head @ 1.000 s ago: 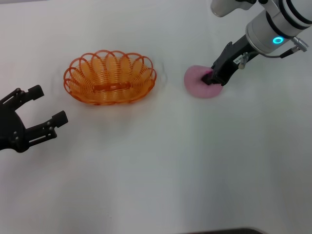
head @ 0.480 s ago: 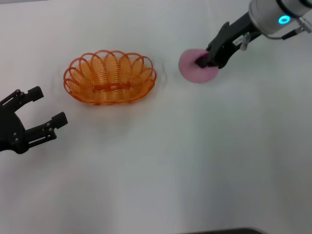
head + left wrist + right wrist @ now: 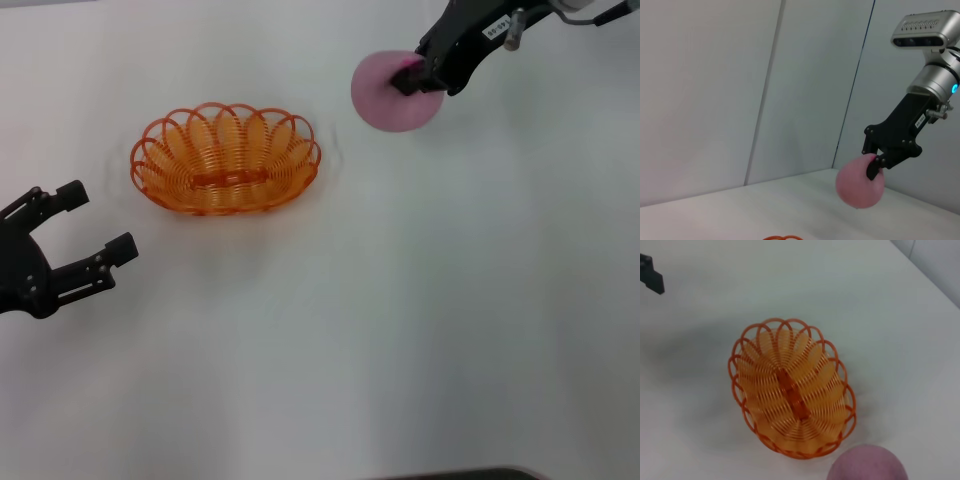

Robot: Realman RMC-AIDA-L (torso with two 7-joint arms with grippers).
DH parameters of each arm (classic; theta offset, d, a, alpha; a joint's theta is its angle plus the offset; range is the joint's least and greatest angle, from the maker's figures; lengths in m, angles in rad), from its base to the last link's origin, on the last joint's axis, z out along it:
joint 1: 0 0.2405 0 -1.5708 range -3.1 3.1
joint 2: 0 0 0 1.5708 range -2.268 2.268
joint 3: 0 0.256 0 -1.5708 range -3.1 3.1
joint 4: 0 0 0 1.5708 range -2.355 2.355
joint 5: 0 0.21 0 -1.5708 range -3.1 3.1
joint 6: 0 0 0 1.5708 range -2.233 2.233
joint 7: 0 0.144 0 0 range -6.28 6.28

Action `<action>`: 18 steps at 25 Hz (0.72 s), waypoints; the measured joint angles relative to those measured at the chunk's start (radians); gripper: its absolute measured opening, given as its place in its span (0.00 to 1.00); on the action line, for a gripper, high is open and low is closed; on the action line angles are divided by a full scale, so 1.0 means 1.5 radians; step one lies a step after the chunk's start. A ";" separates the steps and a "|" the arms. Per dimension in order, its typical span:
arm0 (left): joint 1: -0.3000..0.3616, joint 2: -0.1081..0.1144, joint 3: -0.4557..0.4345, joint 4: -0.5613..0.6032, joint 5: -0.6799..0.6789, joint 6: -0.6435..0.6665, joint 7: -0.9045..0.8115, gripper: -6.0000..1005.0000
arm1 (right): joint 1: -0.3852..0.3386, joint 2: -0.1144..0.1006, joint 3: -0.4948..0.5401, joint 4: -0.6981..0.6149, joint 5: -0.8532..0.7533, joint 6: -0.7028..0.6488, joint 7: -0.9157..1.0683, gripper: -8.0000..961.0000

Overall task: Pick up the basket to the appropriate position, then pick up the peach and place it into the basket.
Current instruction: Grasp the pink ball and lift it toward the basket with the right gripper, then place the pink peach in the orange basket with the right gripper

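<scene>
The orange wire basket [image 3: 226, 158] rests on the white table [image 3: 400, 300] at the left of centre; it also shows whole in the right wrist view as basket [image 3: 792, 407], and it holds nothing. The pale pink peach [image 3: 388, 91] hangs in the air to the right of the basket, with my right gripper [image 3: 418, 78] shut on it. The left wrist view shows the peach [image 3: 859, 183] lifted well above the table. My left gripper [image 3: 88, 222] stands open at the near left, apart from the basket.
A sliver of the basket rim [image 3: 782, 238] shows at the edge of the left wrist view. Pale wall panels [image 3: 740, 90] stand behind the table.
The right gripper has lifted the peach off the table and carried it up and slightly left toward the basket. Left gripper and basket have not moved.
</scene>
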 joint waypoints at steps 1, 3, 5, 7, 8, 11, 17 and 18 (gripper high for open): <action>0.000 0.000 0.000 0.000 0.000 0.000 0.000 0.93 | 0.001 0.000 0.000 -0.002 0.001 -0.002 0.000 0.06; 0.000 0.000 0.000 0.000 0.000 0.002 0.000 0.93 | 0.003 0.000 -0.002 -0.003 0.001 -0.002 0.001 0.06; 0.000 0.000 0.000 0.000 0.000 0.003 0.000 0.93 | 0.004 0.000 -0.006 0.000 0.001 0.000 0.001 0.06; 0.000 0.000 0.000 0.000 0.001 0.003 -0.001 0.93 | 0.004 0.001 -0.008 0.004 0.005 0.004 -0.001 0.06; 0.000 0.000 0.000 -0.001 0.001 0.002 -0.001 0.93 | 0.004 0.002 -0.010 0.006 0.009 0.006 -0.002 0.06; 0.000 0.000 0.000 -0.002 0.002 0.001 -0.001 0.93 | 0.004 0.002 -0.018 0.011 0.029 0.016 -0.004 0.06; -0.007 0.000 0.001 -0.015 0.002 -0.001 0.000 0.93 | 0.005 0.004 -0.078 0.035 0.069 0.067 -0.007 0.06; -0.008 0.000 0.002 -0.018 0.002 -0.002 0.001 0.93 | 0.005 0.005 -0.092 0.043 0.080 0.081 -0.007 0.06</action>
